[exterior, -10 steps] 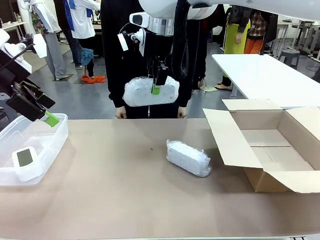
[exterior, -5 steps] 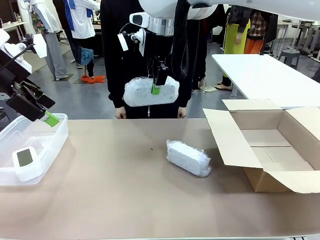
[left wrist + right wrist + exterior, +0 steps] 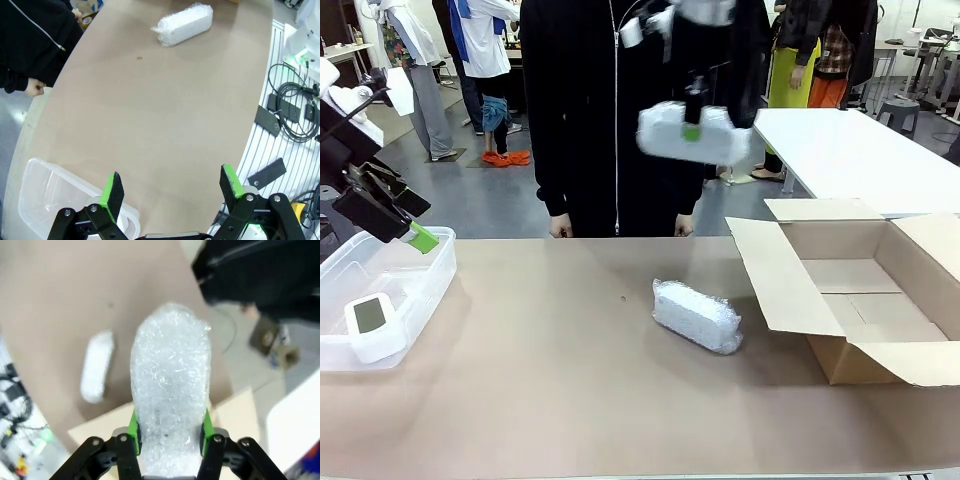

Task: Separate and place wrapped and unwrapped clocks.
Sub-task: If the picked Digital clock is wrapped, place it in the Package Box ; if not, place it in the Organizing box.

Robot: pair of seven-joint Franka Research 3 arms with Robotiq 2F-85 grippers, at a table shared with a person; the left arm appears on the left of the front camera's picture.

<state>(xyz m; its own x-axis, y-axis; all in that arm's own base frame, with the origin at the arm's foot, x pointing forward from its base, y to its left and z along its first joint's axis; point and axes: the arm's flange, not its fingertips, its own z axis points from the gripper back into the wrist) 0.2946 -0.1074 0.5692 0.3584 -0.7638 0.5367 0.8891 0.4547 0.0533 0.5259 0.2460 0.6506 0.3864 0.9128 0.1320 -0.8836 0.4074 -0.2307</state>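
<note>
Mid-carry: your R fingers [image 3: 692,133] are clamped on one wrapped bundle [image 3: 722,142], high above the table [image 3: 550,380] and short of the cardboard box [image 3: 788,290]. 2nd bundle [image 3: 697,316] lies mid-table, bare clock [image 3: 367,318] sits in the plastic tub [image 3: 438,272], and L fingers [image 3: 113,189] are wide open, empty, above that tub. Next, imo: swing right over the box opening, lower, then let go.

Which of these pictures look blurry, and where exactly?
Front view: the held bundle and right gripper are smeared by motion, the table sharp. Right wrist view: held bundle crisp, background blurred. Left wrist view: sharp, table edge bowed by the lens.
</note>
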